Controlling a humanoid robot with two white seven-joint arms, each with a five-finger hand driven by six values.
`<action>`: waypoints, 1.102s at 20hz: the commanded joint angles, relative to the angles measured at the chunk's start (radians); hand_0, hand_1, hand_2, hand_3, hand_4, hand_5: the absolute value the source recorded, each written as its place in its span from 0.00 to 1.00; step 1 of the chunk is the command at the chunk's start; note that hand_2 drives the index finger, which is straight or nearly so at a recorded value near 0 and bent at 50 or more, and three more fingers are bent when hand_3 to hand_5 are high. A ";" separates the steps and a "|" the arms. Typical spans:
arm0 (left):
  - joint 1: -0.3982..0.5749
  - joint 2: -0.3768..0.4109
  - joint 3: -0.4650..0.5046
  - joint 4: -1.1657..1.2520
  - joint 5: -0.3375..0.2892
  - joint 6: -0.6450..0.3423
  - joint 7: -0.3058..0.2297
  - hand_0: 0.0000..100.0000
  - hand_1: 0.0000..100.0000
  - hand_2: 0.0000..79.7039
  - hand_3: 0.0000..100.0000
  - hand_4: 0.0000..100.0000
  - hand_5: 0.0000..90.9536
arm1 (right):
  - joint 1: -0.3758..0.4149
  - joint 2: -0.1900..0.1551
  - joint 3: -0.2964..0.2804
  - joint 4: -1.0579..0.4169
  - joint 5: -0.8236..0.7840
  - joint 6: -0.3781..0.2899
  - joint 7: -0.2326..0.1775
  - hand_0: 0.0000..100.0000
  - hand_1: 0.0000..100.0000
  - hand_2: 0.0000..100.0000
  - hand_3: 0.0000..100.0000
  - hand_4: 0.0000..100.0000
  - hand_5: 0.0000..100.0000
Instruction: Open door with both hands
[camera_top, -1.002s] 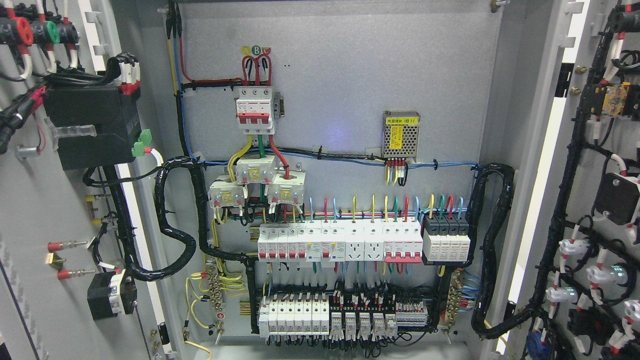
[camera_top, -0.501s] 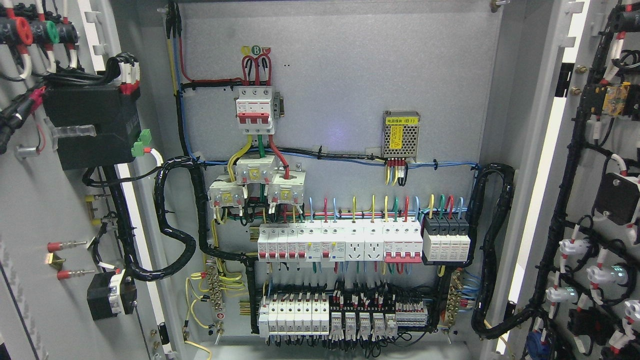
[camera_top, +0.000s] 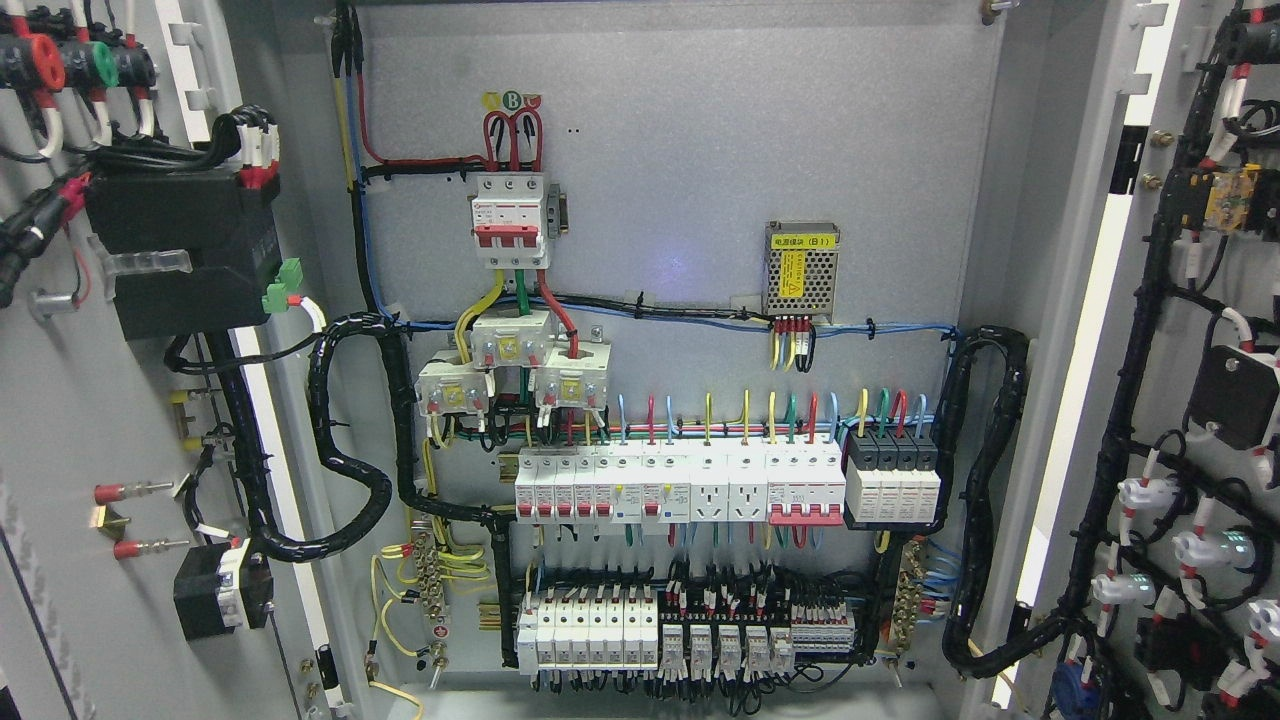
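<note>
Two doors of the electrical cabinet are seen swung wide: the left door (camera_top: 70, 420) at the picture's left edge and the right door (camera_top: 1200, 400) at its right edge, each showing its wired inner face. The opening is judged to be done, or all but done, since the back panel (camera_top: 700, 150) is fully exposed between them; nothing further is shown to be left.

Neither hand of the robot is in view, so whether the fingers are released, clenched or grasping cannot be told.

On the panel are counted one three-pole main breaker (camera_top: 510, 220) with red levers, three current transformers (camera_top: 510, 365) clustered below it, one mesh-cased power supply (camera_top: 801, 268) with a yellow label, and two rows of modules: an upper breaker row (camera_top: 680, 485) and a lower terminal row (camera_top: 690, 635). Two black cable looms (camera_top: 350, 470) are routed to the doors, one on each side.
</note>
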 joint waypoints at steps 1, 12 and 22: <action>-0.016 0.002 0.009 -0.021 0.002 -0.320 0.001 0.00 0.00 0.00 0.00 0.00 0.00 | -0.007 -0.009 -0.044 0.011 -0.034 0.005 -0.001 0.38 0.00 0.00 0.00 0.00 0.00; 0.016 0.005 0.126 -0.019 0.094 -0.357 0.001 0.00 0.00 0.00 0.00 0.00 0.00 | -0.005 -0.001 -0.096 0.045 -0.039 0.005 -0.001 0.38 0.00 0.00 0.00 0.00 0.00; 0.073 0.054 0.256 -0.005 0.197 -0.355 0.001 0.00 0.00 0.00 0.00 0.00 0.00 | 0.007 0.002 -0.131 0.070 -0.115 0.016 -0.001 0.38 0.00 0.00 0.00 0.00 0.00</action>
